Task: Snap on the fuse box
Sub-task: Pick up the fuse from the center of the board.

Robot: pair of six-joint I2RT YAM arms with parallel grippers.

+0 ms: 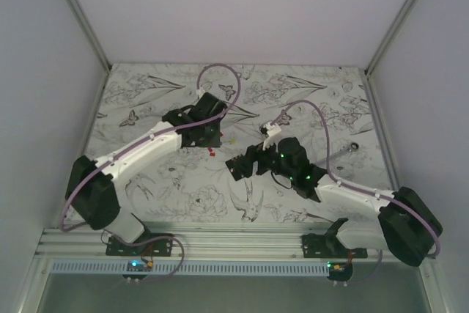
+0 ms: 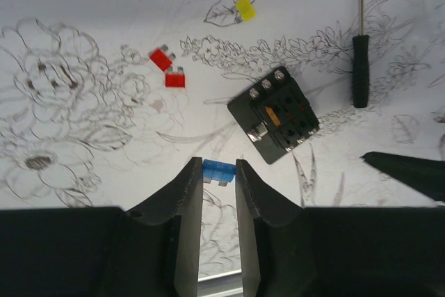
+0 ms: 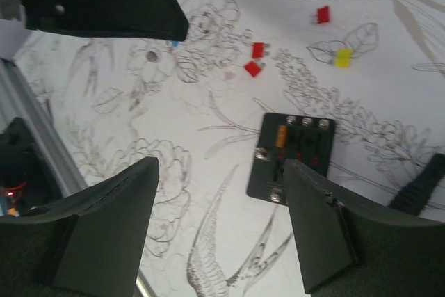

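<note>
The small, flat, black plastic fuse box [image 3: 292,158] lies face up on the table [image 2: 83,144], which has a white cover printed with line-drawn flowers and birds. Silver screws run along one edge of the box, and an orange fuse and a few red ones sit in its slots. It rests just ahead of and below the right hand [image 3: 221,172], closer to one finger than the other, and neither finger touches it. That right hand hangs over it with its two black fingers spread wide and nothing between them. The left hand [image 2: 217,172] stands apart on the box's other side, its fingers drawn close together and pinching a tiny blue fuse [image 2: 217,168] at their very tips. Out beyond the left hand's fingertips loose red fuses [image 2: 160,58] lie on the table, two of them side by side and a third farther off. A single yellow fuse [image 2: 245,9] lies near that third one. On the far side of the box from the left hand lies a thin tool [image 2: 359,71] with a black handle and a slim metal shaft.
</note>
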